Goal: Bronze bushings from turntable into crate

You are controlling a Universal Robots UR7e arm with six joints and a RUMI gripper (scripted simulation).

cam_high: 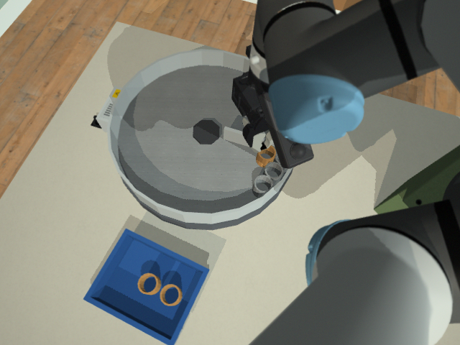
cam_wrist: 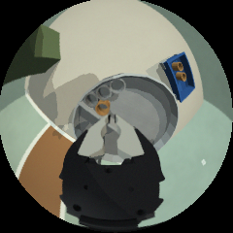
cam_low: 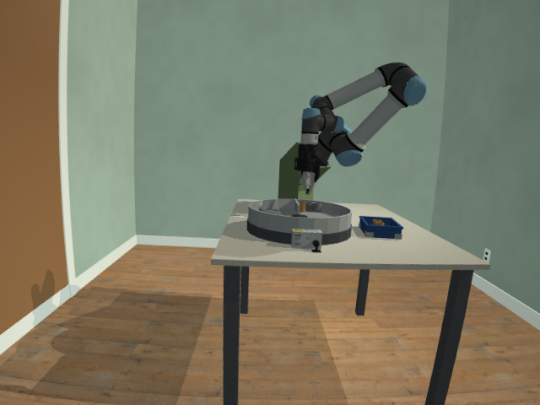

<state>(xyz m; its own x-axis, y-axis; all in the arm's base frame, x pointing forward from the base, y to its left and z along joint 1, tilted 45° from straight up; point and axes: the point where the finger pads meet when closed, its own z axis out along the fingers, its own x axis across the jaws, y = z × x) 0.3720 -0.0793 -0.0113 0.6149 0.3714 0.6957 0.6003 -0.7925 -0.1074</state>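
One bronze bushing (cam_high: 266, 156) stands on the turntable (cam_high: 200, 137) near its right rim. Steel bushings (cam_high: 274, 170) (cam_high: 263, 182) lie just beside it against the rim. My gripper (cam_low: 307, 188) is shut and empty. It hangs above the turntable over the bronze bushing, clear of it. In the wrist view the fingertips sit just below the bronze bushing (cam_wrist: 103, 107), with the steel bushings (cam_wrist: 103, 90) beyond. The blue crate (cam_high: 146, 285) holds two bronze bushings (cam_high: 149, 284) (cam_high: 170, 295). In the top view the wrist hides most of the fingers.
A dark hub (cam_high: 206, 130) with a pale bar sits at the turntable's centre. The turntable has a raised rim and a control box (cam_low: 306, 238) on its side. The arm's green base (cam_low: 289, 174) stands behind the table. The crate (cam_low: 380, 226) is beside the turntable.
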